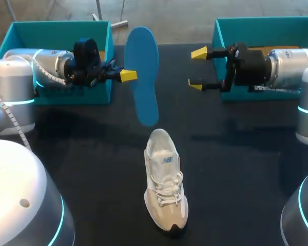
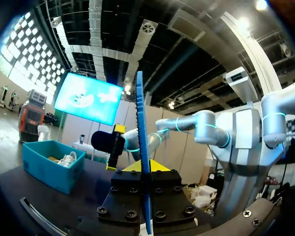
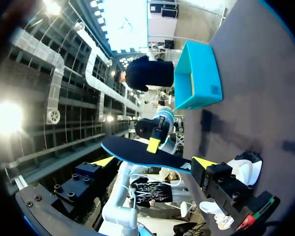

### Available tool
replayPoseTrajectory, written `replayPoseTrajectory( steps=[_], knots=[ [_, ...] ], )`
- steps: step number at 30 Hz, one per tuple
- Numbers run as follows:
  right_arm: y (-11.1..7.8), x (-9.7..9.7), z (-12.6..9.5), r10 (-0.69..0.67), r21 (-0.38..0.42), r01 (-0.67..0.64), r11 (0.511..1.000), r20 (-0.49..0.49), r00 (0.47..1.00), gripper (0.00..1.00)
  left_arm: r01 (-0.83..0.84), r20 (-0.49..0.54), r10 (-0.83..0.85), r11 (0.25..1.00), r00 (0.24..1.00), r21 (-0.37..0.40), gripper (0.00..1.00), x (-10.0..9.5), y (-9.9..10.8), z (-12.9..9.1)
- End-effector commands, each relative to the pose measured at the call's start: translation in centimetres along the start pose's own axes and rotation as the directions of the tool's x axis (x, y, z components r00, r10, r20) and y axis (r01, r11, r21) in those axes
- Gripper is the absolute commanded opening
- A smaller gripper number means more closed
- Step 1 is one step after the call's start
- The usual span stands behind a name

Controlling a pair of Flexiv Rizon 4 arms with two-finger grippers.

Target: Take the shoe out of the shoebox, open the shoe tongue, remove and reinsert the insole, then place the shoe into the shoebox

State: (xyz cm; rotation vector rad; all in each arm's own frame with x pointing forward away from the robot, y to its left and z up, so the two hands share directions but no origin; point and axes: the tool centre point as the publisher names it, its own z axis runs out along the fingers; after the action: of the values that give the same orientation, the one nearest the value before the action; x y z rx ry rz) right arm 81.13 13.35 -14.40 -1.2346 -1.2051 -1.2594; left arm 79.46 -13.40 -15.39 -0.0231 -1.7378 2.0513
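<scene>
A blue insole (image 1: 143, 72) hangs upright above the table's far middle, with my left gripper (image 1: 127, 76) shut on its edge. In the left wrist view the insole (image 2: 139, 113) shows edge-on between that gripper's (image 2: 141, 168) fingers. The white shoe (image 1: 164, 179) lies on the black table nearer the front, its toe toward the front edge. My right gripper (image 1: 197, 69) stands open just right of the insole, apart from it. Through the right wrist view, the insole (image 3: 137, 152) lies ahead of the open right gripper (image 3: 155, 162), and the shoe (image 3: 246, 167) shows beside one finger.
A teal shoebox (image 1: 61, 56) stands at the back left behind my left arm. A second teal box (image 1: 262, 31) stands at the back right under my right arm; in the left wrist view this teal box (image 2: 49, 169) holds something white.
</scene>
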Motion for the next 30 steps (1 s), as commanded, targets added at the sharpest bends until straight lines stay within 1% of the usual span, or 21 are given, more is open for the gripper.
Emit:
replayPoseTrajectory(
  steps=[1, 2, 3, 5, 10, 15, 22, 25, 30],
  knots=[
    [-0.1, 0.0, 0.1, 0.001, -0.001, -0.001, 1.0, 0.002, 1.0, 1.0, 0.283, 0.102, -0.295, 0.952, 0.95, 0.119, 0.0, 0.1, 1.0, 0.3],
    [-0.1, 0.0, 0.1, 0.001, -0.001, -0.001, 1.0, 0.002, 1.0, 1.0, 0.336, 0.1, -0.351, 0.932, 0.931, 0.137, 0.0, 0.1, 1.1, 0.3],
    [-0.1, 0.0, 0.1, 0.001, -0.001, -0.001, 1.0, 0.002, 1.0, 1.0, 0.361, 0.122, -0.379, 0.921, 0.917, 0.144, 0.0, 0.0, 1.1, 0.4],
    [-0.1, 0.0, 0.1, 0.001, -0.001, -0.001, 1.0, 0.002, 1.0, 1.0, 0.409, 0.125, -0.428, 0.9, 0.895, 0.149, 0.0, 0.2, 1.2, 0.6],
    [-0.1, 0.0, 0.1, 0.001, -0.001, -0.001, 1.0, 0.002, 1.0, 1.0, 0.492, 0.132, -0.511, 0.858, 0.85, 0.148, 0.0, 0.8, 1.0, 1.1],
    [-0.1, 0.0, 0.1, 0.001, -0.001, -0.001, 1.0, 0.002, 1.0, 1.0, 0.586, 0.135, -0.609, 0.791, 0.782, 0.173, 0.0, 1.1, 1.2, 1.3],
    [-0.1, 0.0, 0.1, 0.001, -0.001, -0.001, 1.0, 0.002, 1.0, 1.0, 0.662, 0.171, -0.682, 0.732, 0.711, 0.162, 0.0, 1.6, 2.0, 1.8],
    [-0.1, 0.0, 0.1, 0.001, -0.001, -0.001, 1.0, 0.002, 1.0, 1.0, 0.677, 0.19, -0.695, 0.719, 0.694, 0.158, 0.0, 1.7, 2.2, 1.9],
    [-0.1, 0.0, 0.1, 0.001, -0.001, -0.001, 1.0, 0.002, 1.0, 1.0, 0.749, 0.158, -0.78, 0.625, 0.605, 0.219, 0.0, 1.7, 2.7, 1.9]
  ],
)
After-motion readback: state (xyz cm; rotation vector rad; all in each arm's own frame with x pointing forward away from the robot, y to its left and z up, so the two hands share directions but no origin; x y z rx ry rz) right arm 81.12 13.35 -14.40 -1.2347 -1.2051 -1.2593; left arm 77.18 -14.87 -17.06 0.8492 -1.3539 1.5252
